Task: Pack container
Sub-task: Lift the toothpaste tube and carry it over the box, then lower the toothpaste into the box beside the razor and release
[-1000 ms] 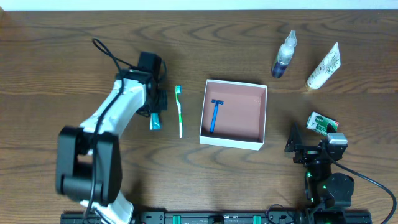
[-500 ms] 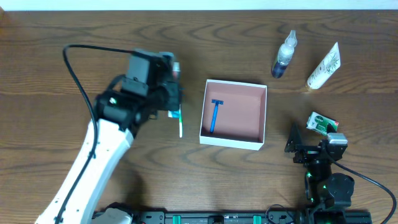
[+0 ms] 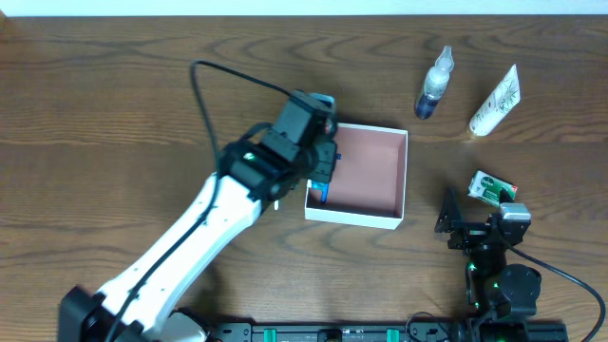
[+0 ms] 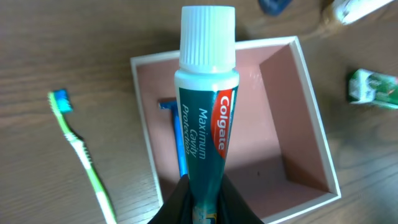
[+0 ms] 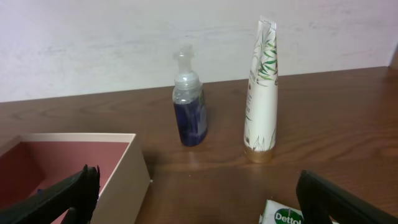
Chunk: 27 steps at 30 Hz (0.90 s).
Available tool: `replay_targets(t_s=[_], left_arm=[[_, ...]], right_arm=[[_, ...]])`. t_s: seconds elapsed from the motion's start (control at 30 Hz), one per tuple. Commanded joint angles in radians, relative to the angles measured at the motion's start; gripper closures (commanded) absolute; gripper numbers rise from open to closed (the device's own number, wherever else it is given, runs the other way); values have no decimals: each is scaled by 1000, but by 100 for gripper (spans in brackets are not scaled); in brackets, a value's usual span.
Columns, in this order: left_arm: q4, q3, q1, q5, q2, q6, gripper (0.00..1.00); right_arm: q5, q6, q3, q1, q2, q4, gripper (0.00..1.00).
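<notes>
The container (image 3: 352,216) is a shallow white-walled box with a pinkish-brown inside, at the table's middle. It also shows in the left wrist view (image 4: 313,122) and the right wrist view (image 5: 119,180). A blue razor (image 4: 181,157) lies inside along its left wall. My left gripper (image 3: 318,167) is shut on a teal Colgate toothpaste tube (image 4: 206,112) and holds it above the container's left part, cap pointing away. A green toothbrush (image 4: 77,148) lies on the table left of the container. My right gripper (image 3: 454,224) rests open and empty to the right of the container.
A small spray bottle with blue liquid (image 3: 433,85) and a white tube with a leaf print (image 3: 494,103) are at the back right. A green-and-white Dettol packet (image 3: 492,187) lies just beyond my right gripper.
My left arm lifted the toothpaste tube off the table left of the toothbrush and carried it right, to above the container. The right arm has not moved.
</notes>
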Motion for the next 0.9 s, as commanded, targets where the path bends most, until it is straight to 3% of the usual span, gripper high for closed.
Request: replay_targets(t_s=[0.0,0.3,0.87], left_arm=[[9,20,-11,-56,63,-61,87],[16,20,-11,-74,199,-90,88],[72,20,-12,-107,253,-97,88]], right_arm=[[-3,-10,-2,-5,-6,-4,1],[-3,-10,-2,-5,-6,-4,1],[-3,-10,-2,-5,-6,-4,1]])
